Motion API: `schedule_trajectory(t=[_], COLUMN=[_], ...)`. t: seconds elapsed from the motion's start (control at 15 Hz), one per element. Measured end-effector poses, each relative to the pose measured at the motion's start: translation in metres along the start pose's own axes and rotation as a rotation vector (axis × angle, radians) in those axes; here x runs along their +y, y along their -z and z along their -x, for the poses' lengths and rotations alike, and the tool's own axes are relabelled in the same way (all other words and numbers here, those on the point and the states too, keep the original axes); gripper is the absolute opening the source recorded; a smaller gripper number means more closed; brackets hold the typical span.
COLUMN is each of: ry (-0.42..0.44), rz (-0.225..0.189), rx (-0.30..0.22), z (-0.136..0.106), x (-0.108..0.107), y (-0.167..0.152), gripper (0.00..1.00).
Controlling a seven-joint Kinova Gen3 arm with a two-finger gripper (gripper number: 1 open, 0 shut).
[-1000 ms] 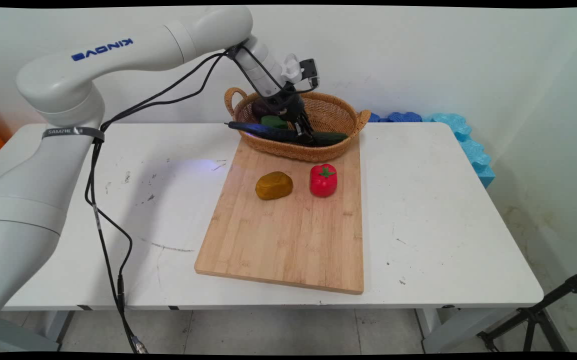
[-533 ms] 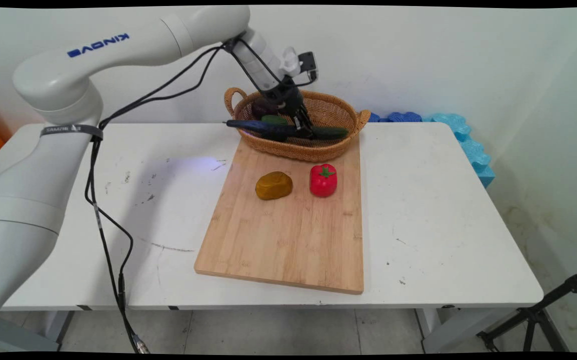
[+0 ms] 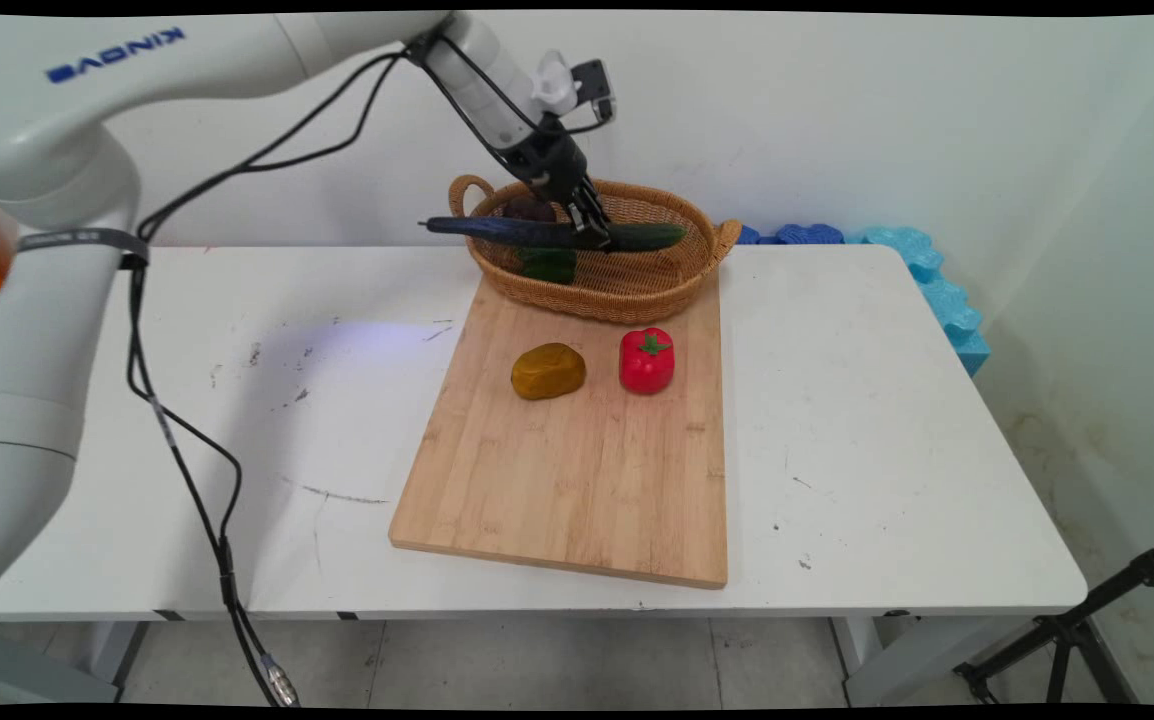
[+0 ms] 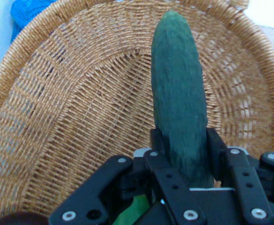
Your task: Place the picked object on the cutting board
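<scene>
Claw (image 3: 592, 228) clamped, angled downward

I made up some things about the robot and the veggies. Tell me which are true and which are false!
1. The claw is holding a cucumber. True.
2. The cucumber is lying flat on the wooden board. False: it is held up over the basket.
3. A red pepper sits on the board. True.
4. The yellow-brown potato is inside the basket. False: it is on the board, beside the pepper.
5. Something green lies in the basket. True.
</scene>
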Motion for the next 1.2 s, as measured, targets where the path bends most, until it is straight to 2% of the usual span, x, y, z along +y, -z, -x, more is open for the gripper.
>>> schedule_trajectory(t=[0.27, 0.53, 0.87, 1.07, 1.2], ry=[0.023, 0.047, 0.089, 0.109, 0.116], rz=[-0.005, 0.010, 0.078, 0.132, 0.157], rx=[0.020, 0.036, 0.051, 0.052, 0.052], z=[0.001, 0.005, 0.017, 0.028, 0.033], x=[0.025, 0.054, 0.112, 0.150, 0.167], y=[0.042, 0.073, 0.102, 0.106, 0.105], gripper=[0.00, 0.00, 0.00, 0.00, 0.00])
